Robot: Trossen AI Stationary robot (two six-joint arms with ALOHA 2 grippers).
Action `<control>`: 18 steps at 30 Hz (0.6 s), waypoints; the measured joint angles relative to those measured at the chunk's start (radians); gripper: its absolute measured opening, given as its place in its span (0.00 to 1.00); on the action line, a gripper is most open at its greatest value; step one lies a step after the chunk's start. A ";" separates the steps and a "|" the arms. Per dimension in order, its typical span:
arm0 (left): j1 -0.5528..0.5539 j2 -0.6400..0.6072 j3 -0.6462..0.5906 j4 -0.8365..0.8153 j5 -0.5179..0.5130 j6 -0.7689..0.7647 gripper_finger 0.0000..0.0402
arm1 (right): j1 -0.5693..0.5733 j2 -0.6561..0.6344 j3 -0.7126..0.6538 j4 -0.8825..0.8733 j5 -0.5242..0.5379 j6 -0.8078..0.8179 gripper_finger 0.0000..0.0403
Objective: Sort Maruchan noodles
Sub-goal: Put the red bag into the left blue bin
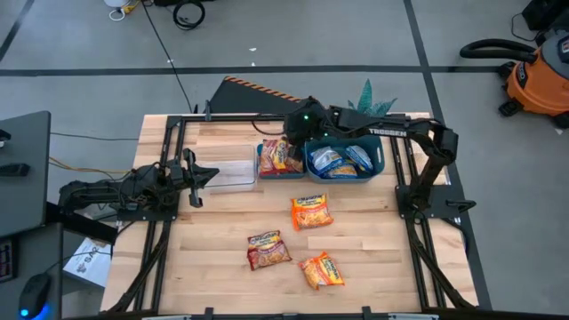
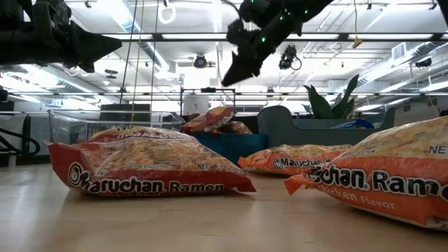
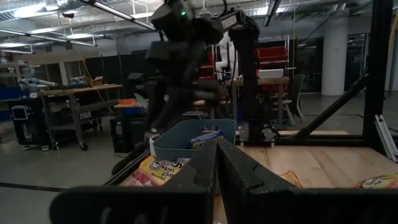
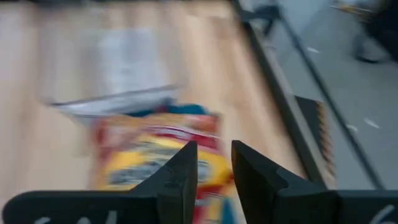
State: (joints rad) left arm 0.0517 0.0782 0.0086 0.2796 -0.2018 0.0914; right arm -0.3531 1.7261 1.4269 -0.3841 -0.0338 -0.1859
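Maruchan noodles, flat crinkly plastic ramen packets: three lay loose on the pale wooden table top [image 1: 222,267], i.e. an orange-yellow packet [image 1: 311,212] near mid-table, a red-orange packet [image 1: 268,250] nearer the front edge, and a second orange packet [image 1: 322,270] just beside it toward the right arm's side; none touched another. Further packets were already binned: red-orange and yellow ones heaped in a blue plastic bin [image 1: 263,172], partly hidden under the right arm, and blue-silver packets [image 1: 342,160] in the adjoining blue plastic bin [image 1: 380,162] at the back of the table. A clear plastic bin [image 1: 229,173] stood beside the first blue bin, on the left arm's side; its contents couldn't be made out. In the low view the red-orange packet [image 2: 147,170] filled the foreground, w/ two orange packets [image 2: 378,178] [image 2: 294,158] to its side and behind. Right gripper [image 1: 286,133] hung above the bin of red-orange packets, fingers [image 4: 180,177] a narrow gap apart, nothing between them; the binned packets [image 4: 152,158] lay blurred below. Left gripper [image 1: 212,173] hovered at the clear bin's edge, its arm stretched low along the table's left side; fingers [image 3: 202,165] closed together, tips touching, empty.
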 joint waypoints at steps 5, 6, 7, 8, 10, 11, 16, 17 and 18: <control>0.000 0.000 0.000 0.000 0.000 0.000 0.05 | 0.068 0.002 0.000 0.011 -0.199 0.013 0.27; 0.000 0.000 0.000 0.000 0.000 0.000 0.05 | 0.089 0.008 0.001 0.017 -0.214 0.018 0.27; 0.000 0.000 0.000 0.000 0.000 0.000 0.05 | 0.112 0.019 0.001 0.017 -0.219 0.023 0.27; 0.000 0.000 0.000 0.000 0.000 0.000 0.05 | 0.134 0.031 0.001 0.017 -0.220 0.026 0.27; 0.000 0.000 0.000 0.000 0.000 0.000 0.05 | 0.181 0.058 0.000 0.017 -0.221 0.026 0.27; 0.000 0.000 0.000 0.000 0.000 0.000 0.05 | 0.203 0.071 0.000 0.022 -0.221 0.026 0.27; 0.000 0.000 0.000 0.000 0.000 0.000 0.05 | 0.309 0.128 0.000 0.040 -0.223 0.004 0.27; 0.000 0.000 0.000 0.000 0.000 0.000 0.05 | 0.328 0.135 0.000 0.054 -0.223 0.004 0.27; 0.000 0.000 0.000 0.000 0.000 0.000 0.05 | 0.344 0.141 0.000 0.064 -0.223 0.004 0.27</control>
State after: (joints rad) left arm 0.0521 0.0784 0.0085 0.2794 -0.2017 0.0914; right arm -0.0091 1.8667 1.4265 -0.3197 -0.2569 -0.1818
